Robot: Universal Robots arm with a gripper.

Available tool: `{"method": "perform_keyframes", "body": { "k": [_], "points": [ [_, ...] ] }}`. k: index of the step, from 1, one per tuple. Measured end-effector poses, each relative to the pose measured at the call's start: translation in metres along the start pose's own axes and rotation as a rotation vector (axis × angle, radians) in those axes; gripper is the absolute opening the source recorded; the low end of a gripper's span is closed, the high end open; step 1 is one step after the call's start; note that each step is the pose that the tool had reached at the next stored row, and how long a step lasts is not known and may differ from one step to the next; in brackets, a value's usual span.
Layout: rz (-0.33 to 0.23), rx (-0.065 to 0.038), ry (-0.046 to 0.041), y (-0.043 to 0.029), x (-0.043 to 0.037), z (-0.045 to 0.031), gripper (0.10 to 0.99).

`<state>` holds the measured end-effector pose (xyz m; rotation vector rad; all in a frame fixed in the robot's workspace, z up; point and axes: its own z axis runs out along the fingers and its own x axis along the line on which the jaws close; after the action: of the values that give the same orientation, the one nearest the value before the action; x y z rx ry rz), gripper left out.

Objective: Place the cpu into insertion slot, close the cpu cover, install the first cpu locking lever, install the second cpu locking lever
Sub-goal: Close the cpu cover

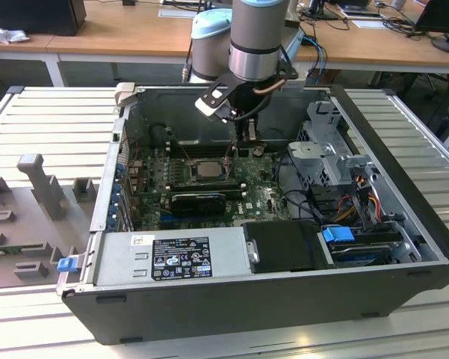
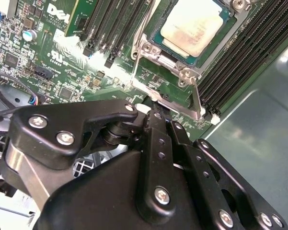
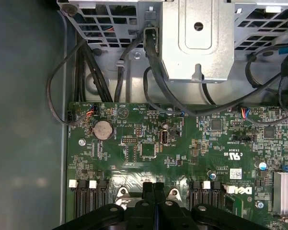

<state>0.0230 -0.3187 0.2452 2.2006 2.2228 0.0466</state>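
The cpu (image 2: 194,26), a pale square chip, lies flat in the insertion slot (image 2: 175,60) on the green board; in the exterior view the cpu (image 1: 207,169) sits mid-board. The cpu cover (image 2: 149,48), a silvery frame, lies down around the chip. A thin metal locking lever (image 2: 197,98) runs past the socket's corner. My gripper (image 2: 154,115) is shut with nothing seen between its fingers, its tips just beside the socket's edge and the lever's bent end. From the first wrist view, the gripper (image 3: 154,189) points down at the socket's rim. The exterior view shows the gripper (image 1: 239,146) just right of the cpu.
Long black memory slots (image 2: 239,52) flank the socket on both sides. A metal drive cage (image 3: 191,38) and black cables (image 3: 155,72) stand close beyond the board. The grey power supply (image 1: 172,258) and a black card (image 1: 198,200) lie toward the case's front wall.
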Motion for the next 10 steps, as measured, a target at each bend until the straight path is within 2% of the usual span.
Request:
{"method": "perform_keyframes", "body": {
  "k": [10],
  "points": [
    [0.0, 0.0, 0.0, -0.0029, 0.0, -0.0001, 0.106]
  ]
}}
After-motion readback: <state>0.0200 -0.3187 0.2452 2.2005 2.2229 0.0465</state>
